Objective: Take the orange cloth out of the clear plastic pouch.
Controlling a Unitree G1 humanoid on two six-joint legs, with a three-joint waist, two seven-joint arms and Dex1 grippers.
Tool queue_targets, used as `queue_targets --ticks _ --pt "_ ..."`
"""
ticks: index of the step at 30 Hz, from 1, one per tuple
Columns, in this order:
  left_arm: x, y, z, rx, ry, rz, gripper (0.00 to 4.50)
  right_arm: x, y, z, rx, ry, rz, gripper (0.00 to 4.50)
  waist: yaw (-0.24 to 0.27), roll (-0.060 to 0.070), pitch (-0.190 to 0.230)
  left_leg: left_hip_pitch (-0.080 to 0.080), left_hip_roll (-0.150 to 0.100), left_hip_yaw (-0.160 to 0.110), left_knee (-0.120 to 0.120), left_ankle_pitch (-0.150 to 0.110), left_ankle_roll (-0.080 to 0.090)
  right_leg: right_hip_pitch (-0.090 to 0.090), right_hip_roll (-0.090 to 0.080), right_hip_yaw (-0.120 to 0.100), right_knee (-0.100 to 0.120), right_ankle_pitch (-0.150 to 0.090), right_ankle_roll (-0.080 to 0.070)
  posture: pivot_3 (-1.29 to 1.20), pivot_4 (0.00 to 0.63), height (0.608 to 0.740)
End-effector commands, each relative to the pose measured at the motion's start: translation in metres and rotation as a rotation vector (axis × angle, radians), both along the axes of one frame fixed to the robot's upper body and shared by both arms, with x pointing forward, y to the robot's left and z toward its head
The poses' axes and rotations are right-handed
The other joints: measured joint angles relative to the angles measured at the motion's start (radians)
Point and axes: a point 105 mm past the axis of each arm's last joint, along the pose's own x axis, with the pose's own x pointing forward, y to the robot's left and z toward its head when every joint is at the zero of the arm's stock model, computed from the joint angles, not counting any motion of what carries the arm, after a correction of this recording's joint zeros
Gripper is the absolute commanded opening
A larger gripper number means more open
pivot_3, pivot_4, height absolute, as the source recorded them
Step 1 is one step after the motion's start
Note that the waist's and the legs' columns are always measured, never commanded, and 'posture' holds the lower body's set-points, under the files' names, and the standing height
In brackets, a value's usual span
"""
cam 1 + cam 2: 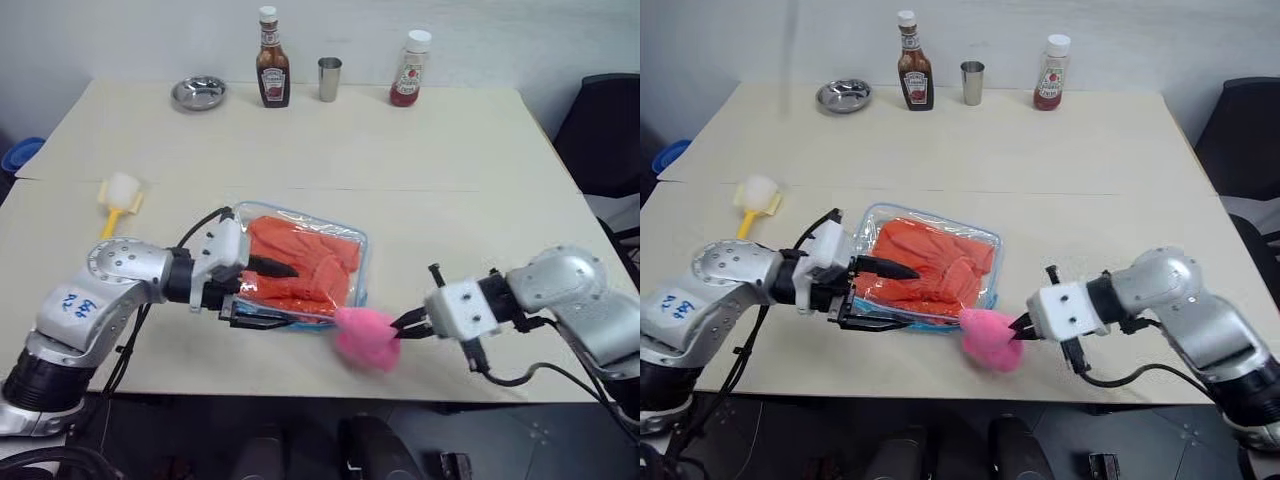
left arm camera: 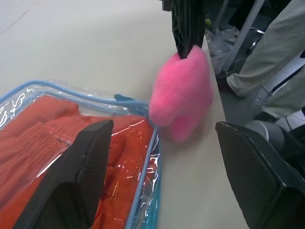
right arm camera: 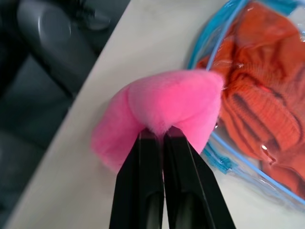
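Note:
The orange cloth (image 1: 305, 262) lies folded inside the clear plastic pouch (image 1: 357, 243), which rests flat on the table near its front edge. My left gripper (image 1: 273, 295) is open and reaches in from the left, one finger above the pouch's near-left part and the other at its front edge. My right gripper (image 1: 402, 327) comes from the right and is shut on a pink fuzzy ball (image 1: 365, 338) at the pouch's near-right corner. In the right wrist view the closed fingertips (image 3: 152, 138) pinch the pink fuzzy ball (image 3: 162, 102) beside the pouch's blue trim.
At the table's far edge stand a steel bowl (image 1: 198, 92), a ketchup bottle (image 1: 272, 60), a steel cup (image 1: 329, 79) and a second sauce bottle (image 1: 409, 70). A yellow-handled brush (image 1: 118, 200) lies at the left. A black chair (image 1: 610, 130) stands to the right.

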Motion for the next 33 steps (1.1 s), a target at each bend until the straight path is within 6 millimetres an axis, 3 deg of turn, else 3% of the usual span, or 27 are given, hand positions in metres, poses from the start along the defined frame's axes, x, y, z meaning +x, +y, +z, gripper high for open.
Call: queue_targets --ticks 1,6,14,22,27,31,33 --pt "-0.002 -0.002 0.005 0.013 -0.031 -0.032 3.64 0.002 0.002 -0.005 -0.015 -0.128 0.053 0.03 -0.003 0.0 0.0 0.0 0.0 0.0 0.0 0.0 0.0 0.0 0.0 0.0 0.0 0.0 0.0 0.0 0.15 0.74" --pt "-0.008 -0.008 -0.005 0.064 0.011 -0.113 3.64 0.004 0.005 -0.003 0.007 -0.193 0.083 0.03 -0.002 0.0 0.0 0.001 0.0 0.001 0.0 0.001 -0.001 0.0 0.0 0.001 0.002 0.0 0.0 0.0 0.15 0.74" --pt "0.007 -0.052 -0.024 0.12 -0.006 -0.265 3.64 0.007 0.012 0.0 0.018 -0.316 0.153 0.03 0.0 0.0 0.0 0.001 0.0 0.001 0.002 0.001 -0.001 0.001 0.0 0.001 0.002 0.0 0.0 0.0 0.15 0.74" --pt "0.001 -0.074 -0.044 0.18 -0.016 -0.386 3.64 0.003 0.016 0.006 0.047 -0.365 0.152 0.03 -0.002 0.0 0.0 0.001 0.0 0.002 0.002 0.001 -0.002 -0.001 0.001 0.002 0.005 0.0 0.0 0.0 0.15 0.74" --pt "-0.002 -0.071 -0.053 0.224 -0.019 -0.423 3.64 0.0 0.016 0.006 0.065 -0.376 0.126 1.64 0.0 0.0 0.0 0.001 0.0 0.002 0.002 0.001 -0.002 -0.001 0.001 0.002 0.005 0.0 0.0 0.0 0.15 0.74" --pt "-0.004 -0.066 -0.056 0.233 -0.039 -0.437 2.49 -0.005 0.011 0.015 0.11 -0.352 0.055 3.01 0.001 0.0 0.0 0.001 0.0 0.002 0.002 0.001 -0.002 -0.001 0.001 0.002 0.005 0.0 0.0 0.0 0.15 0.74" --pt "-0.005 -0.062 -0.056 0.24 -0.061 -0.439 1.92 -0.005 -0.001 0.024 0.125 -0.32 -0.011 3.28 0.001 0.0 0.0 0.001 0.0 0.002 0.002 0.001 -0.002 -0.001 0.001 0.002 0.005 0.0 0.0 0.0 0.15 0.74"
